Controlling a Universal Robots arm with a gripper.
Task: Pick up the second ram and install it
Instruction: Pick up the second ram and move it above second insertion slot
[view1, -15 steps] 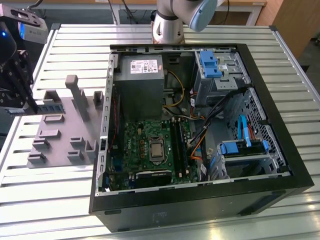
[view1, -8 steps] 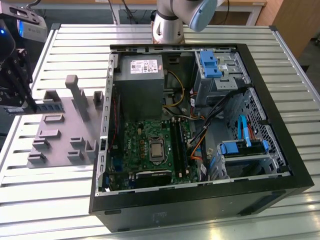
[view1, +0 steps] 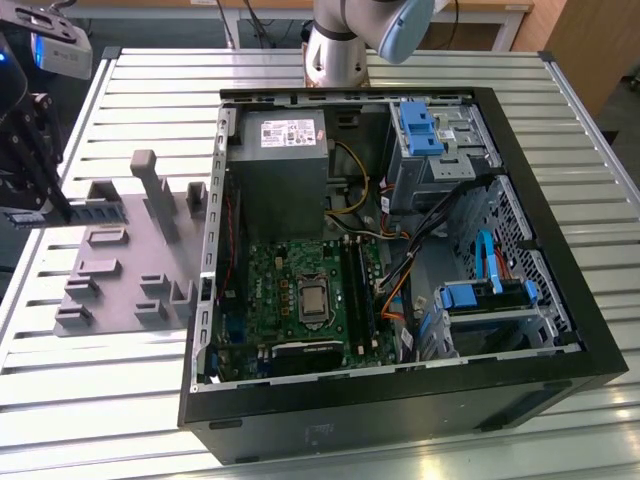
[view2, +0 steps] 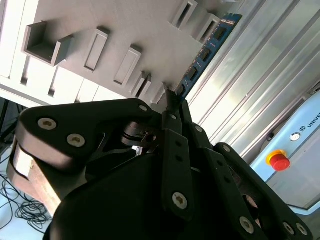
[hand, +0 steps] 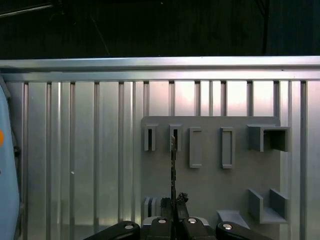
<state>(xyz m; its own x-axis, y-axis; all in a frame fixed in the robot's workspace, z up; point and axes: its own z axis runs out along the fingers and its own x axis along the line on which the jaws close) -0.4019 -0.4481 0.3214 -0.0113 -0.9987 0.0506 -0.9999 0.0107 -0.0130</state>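
Note:
The second ram (view1: 97, 212) is a thin blue-green stick held on edge above the grey fixture tray (view1: 120, 275) at the exterior view's left. My black gripper (view1: 62, 212) holds the stick around its middle. In the second wrist view the fingertips (view2: 181, 107) meet on the middle of the ram (view2: 207, 50), which runs away along the tray (view2: 125, 20). In the first wrist view the ram (hand: 173, 167) shows edge-on between the tray's slots, and the gripper (hand: 175, 200) is shut on its middle. The black memory slots (view1: 356, 290) lie on the motherboard (view1: 285, 295).
An open black computer case (view1: 590, 340) lies on the ribbed aluminium table (view1: 130, 90), with a power supply (view1: 280, 160), cables and blue drive brackets inside. The arm's base (view1: 338, 55) stands behind the case. A red stop button (view2: 279, 161) sits beyond the table edge.

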